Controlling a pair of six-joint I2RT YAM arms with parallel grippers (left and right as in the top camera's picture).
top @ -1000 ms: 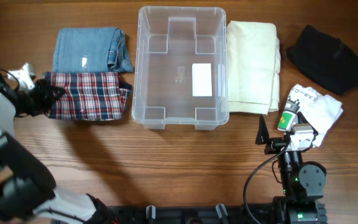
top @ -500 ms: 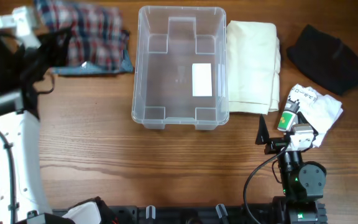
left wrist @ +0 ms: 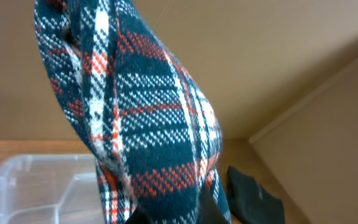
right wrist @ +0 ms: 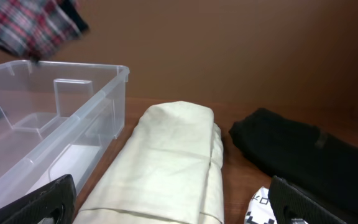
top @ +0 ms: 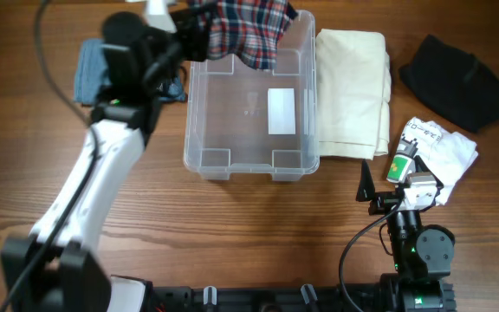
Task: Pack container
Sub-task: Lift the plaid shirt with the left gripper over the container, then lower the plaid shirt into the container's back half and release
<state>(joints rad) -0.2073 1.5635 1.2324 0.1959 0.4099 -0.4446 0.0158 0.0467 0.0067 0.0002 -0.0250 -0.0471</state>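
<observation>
Fingers of our left gripper clamp the plaid shirt above the far end of the empty container mid-table, our right gripper idle and wide open, so nothing is packed yet, with the cream fabric, black garment and denim waiting.

The left gripper has swung the plaid shirt up and across, over the far rim of the container.

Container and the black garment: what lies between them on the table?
A folded cream cloth, close beside the container; bare table separates it from the black garment. The overhead view shows this.
</observation>
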